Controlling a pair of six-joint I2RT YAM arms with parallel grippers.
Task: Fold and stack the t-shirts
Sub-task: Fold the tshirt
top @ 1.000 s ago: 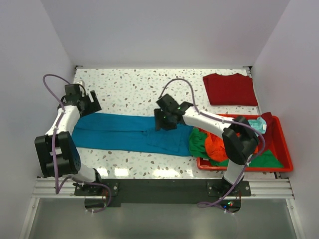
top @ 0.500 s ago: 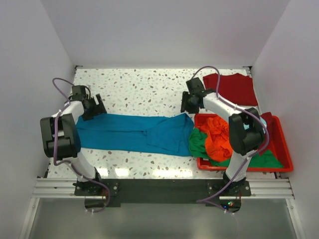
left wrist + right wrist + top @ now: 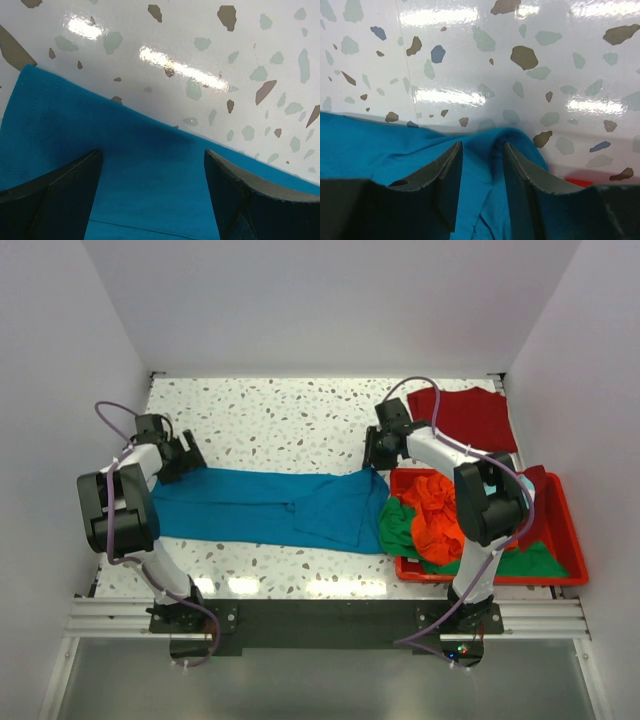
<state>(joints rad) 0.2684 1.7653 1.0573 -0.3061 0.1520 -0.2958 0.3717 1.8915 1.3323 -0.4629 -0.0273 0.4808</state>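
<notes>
- The teal-blue shirt (image 3: 250, 505) lies drawn out in a long band across the near half of the bench (image 3: 270, 415), running from the left side almost to the red bin (image 3: 573, 540). Laid out lengthwise like this, it looks ready for a fold end over end.
- The right claw (image 3: 480, 145) sits at the shirt's far right corner, just beside the bin's far left corner. Its fingers are part open and still closing around a raised ridge of blue cloth, not yet pressed on it from both sides. This is not yet a pinch, but the start of one, probably meant to keep that end taut or to lift it.
- The left claw (image 3: 150, 165) hangs over the far left corner with its fingers wide apart. They straddle flat cloth near the hem and grip nothing. I judge it is placed to take the matching corner.
- A dark red shirt (image 3: 462, 420) lies folded flat at the far right of the bench, apart from the bin. It is likely the base of the stack.
- The bin holds an orange shirt (image 3: 440, 520), a green shirt (image 3: 398, 525) and a pale aqua shirt (image 3: 517, 488), bunched together and apparently waiting their turn.
- The bench top is glossy white, speckled with grey, brown and greenish flecks, and it reflects the lamps in bright streaks. Cloth should slide easily on it.
- Plain pale walls (image 3: 330, 310) close in on three sides, and a metal rail (image 3: 320, 618) at the near edge carries the arm bases.
</notes>
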